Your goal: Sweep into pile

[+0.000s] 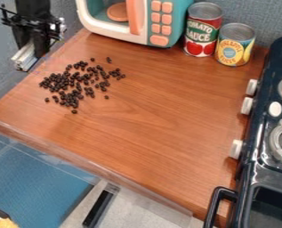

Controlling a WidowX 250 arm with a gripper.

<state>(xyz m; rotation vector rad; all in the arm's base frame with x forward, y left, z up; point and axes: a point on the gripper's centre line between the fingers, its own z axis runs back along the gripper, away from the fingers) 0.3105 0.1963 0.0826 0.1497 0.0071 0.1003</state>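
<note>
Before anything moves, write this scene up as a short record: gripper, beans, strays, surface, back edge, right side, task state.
gripper: the gripper is at the upper left, by the counter's left edge
beans: dark beans, upper left part of the counter, loosely spread, thicker toward the middle
strays: a few apart from the rest, toward the microwave and the near side
surface: brown wood-look counter
back edge: toy microwave, red-and-green can, yellow can
right side: dark toy stove with pale knobs
task state: not yet one compact pile
</note>
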